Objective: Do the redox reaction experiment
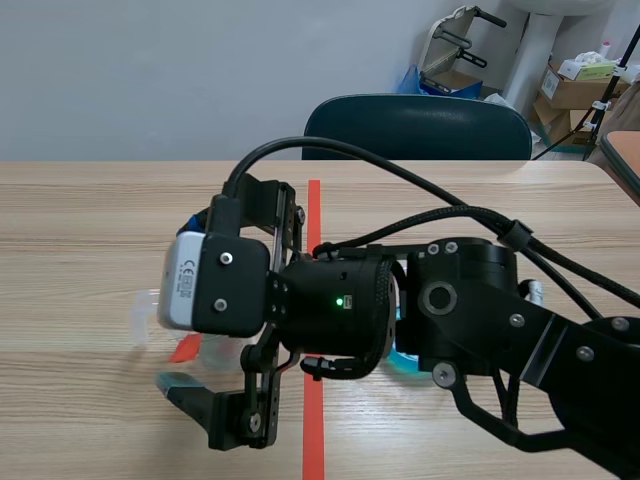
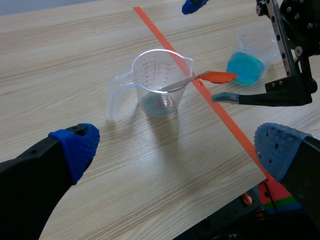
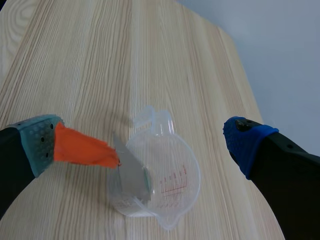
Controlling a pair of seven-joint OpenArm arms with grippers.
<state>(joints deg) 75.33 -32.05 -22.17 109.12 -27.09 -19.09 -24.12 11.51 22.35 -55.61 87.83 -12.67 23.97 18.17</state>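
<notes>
Table [image 2: 75,60] edge runs under wide-spread left hand [image 2: 177,150]; jug [image 2: 160,82] ahead.

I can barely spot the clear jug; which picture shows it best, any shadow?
Left wrist view: the measuring cup is crisp, with a soft shadow. Right wrist view: pale from above. Scene view: the right arm hides most of it.

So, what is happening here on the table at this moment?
The right end effector hangs open over a clear cup. One of its pads is at the orange handle of a spatula, whose metal blade rests inside the cup. It has not gripped the spatula yet. A second cup, with blue liquid in it, stands close by. The left end effector is open too and holds nothing, short of the clear cup.
</notes>
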